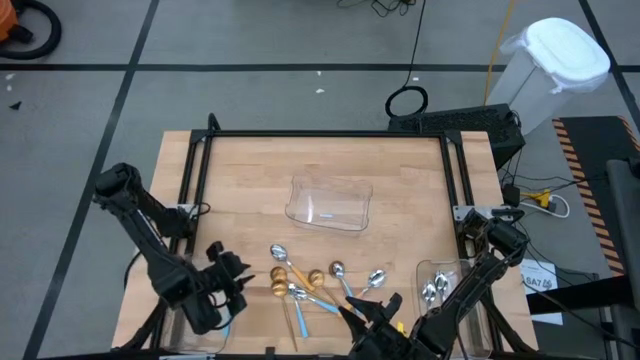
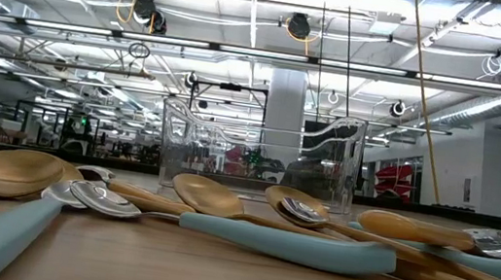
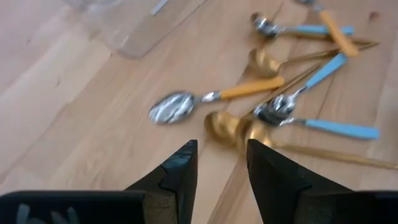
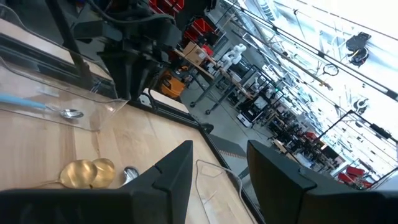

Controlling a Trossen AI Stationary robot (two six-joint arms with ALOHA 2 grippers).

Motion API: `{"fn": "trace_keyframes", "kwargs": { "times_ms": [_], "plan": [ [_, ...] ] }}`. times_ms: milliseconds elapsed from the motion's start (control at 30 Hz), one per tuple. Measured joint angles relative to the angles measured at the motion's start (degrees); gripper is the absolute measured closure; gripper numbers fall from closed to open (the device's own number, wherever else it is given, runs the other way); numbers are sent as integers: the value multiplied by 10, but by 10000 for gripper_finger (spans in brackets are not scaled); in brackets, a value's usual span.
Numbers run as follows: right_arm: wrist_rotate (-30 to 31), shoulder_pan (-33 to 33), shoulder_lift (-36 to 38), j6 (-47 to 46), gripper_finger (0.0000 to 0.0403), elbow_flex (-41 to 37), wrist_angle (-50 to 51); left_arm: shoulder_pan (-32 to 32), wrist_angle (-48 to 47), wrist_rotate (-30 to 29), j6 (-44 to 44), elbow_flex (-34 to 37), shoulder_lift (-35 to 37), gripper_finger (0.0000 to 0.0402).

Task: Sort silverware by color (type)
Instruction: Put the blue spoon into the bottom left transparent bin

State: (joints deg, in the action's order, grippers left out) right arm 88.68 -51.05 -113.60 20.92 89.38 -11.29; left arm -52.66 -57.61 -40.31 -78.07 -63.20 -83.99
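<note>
The spoons (image 1: 310,285) lie in a loose crossed heap near the front edge of the table (image 1: 240,170), blue, orange and gold handles mixed; a few silver ones already sit in the tray on the right (image 1: 440,285). The left gripper (image 1: 232,280) hangs just beside the heap, fingers apart and empty, so I'd say it is lining up the next pick, probably the orange-handled spoon (image 3: 211,99) nearest it. The right gripper (image 1: 375,318) waits at the heap's other side, fingers apart and empty. The empty tray (image 1: 328,203) behind leaves open board, but the front edge is close.
</note>
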Motion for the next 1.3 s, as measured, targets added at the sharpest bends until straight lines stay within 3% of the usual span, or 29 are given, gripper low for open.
{"fn": "trace_keyframes", "kwargs": {
  "times_ms": [300, 367, 567, 900, 1067, 1300],
  "plan": [
    [-7, -5, 0, 3, 255, 0, 0, 36, 160, -35, 188, 0, 0, 263],
    [-36, -5, 0, -16, 255, 0, 3, 39, 193, -38, 228, 0, 0, 263],
    [-229, 17, 0, -128, 255, 0, 33, 42, 244, -62, 290, 0, 0, 263],
    [-497, 99, 0, -428, 255, 0, 261, 42, 249, -93, 330, 0, -51, 263],
    [-527, 129, 0, -521, 255, -2, 345, 51, 249, -92, 335, 0, -91, 263],
    [-533, 139, 0, -543, 255, -64, 285, 69, 249, -78, 334, 0, -105, 263]
  ]
}}
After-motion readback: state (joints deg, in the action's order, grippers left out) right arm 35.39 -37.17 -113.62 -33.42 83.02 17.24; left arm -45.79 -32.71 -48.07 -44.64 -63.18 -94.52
